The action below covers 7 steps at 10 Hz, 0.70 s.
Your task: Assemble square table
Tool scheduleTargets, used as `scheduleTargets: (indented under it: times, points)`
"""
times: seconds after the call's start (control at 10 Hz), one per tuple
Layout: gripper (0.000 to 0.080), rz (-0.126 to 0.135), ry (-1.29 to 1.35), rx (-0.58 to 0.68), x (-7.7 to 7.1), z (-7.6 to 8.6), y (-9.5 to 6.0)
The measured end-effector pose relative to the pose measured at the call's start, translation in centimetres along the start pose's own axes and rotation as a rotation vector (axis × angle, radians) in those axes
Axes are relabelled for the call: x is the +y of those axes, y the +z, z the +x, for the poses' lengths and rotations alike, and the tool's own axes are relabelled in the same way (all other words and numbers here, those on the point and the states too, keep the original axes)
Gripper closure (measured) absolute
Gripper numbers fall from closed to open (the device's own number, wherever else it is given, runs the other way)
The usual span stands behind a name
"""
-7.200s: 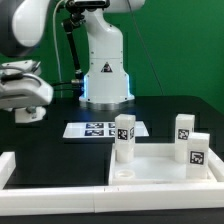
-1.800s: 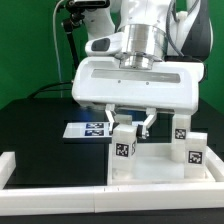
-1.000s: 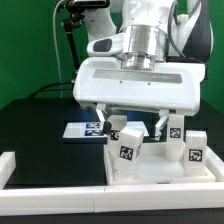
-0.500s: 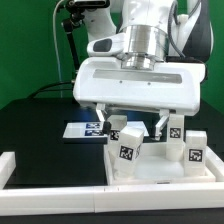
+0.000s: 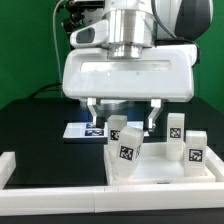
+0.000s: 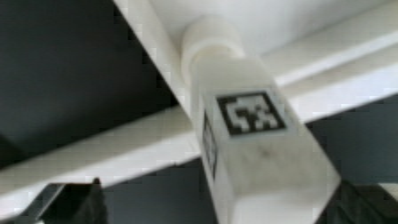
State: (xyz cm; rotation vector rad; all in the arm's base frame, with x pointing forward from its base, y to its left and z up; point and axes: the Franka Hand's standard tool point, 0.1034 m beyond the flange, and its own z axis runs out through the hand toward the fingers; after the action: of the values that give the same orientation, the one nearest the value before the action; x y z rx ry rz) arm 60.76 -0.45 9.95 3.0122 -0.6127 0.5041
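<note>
The square table top [image 5: 165,165], a white slab with a raised rim, lies at the exterior view's right. One white tagged leg [image 5: 127,148] stands on its near left corner and leans to one side. My gripper [image 5: 124,122] hangs over this leg, open, with one finger [image 5: 93,113] on each side and neither touching it. In the wrist view the leg [image 6: 249,130] runs slanted between the dark fingertips [image 6: 71,202], with my gripper [image 6: 222,206] spread wide around it. Two more legs [image 5: 177,128] [image 5: 196,148] stand upright on the slab's right side.
A long white border rail [image 5: 60,190] runs along the front and up the exterior view's left [image 5: 6,165]. The marker board [image 5: 85,129] lies on the black table behind the slab. The robot base and a green wall are behind.
My gripper came in from the exterior view's left and closed around the upright leg. It then opened, the leg now leans, and the gripper has since shifted slightly up and left.
</note>
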Motion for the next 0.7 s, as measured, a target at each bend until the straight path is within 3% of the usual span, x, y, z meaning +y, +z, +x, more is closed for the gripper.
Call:
scheduleTargets:
  times: [0.1,0.4,0.6,0.7]
  points:
    - [0.0150,-0.003,0.008,-0.116,0.08,-0.50,0.15]
    - [0.0150,-0.005,0.039,-0.367,0.08,-0.02,-0.38]
    - [0.0150,-0.018,0.050,-0.490,0.31,-0.03,-0.29]
    - [0.0150,-0.022,0.056,-0.489,0.21,0.45,-0.05]
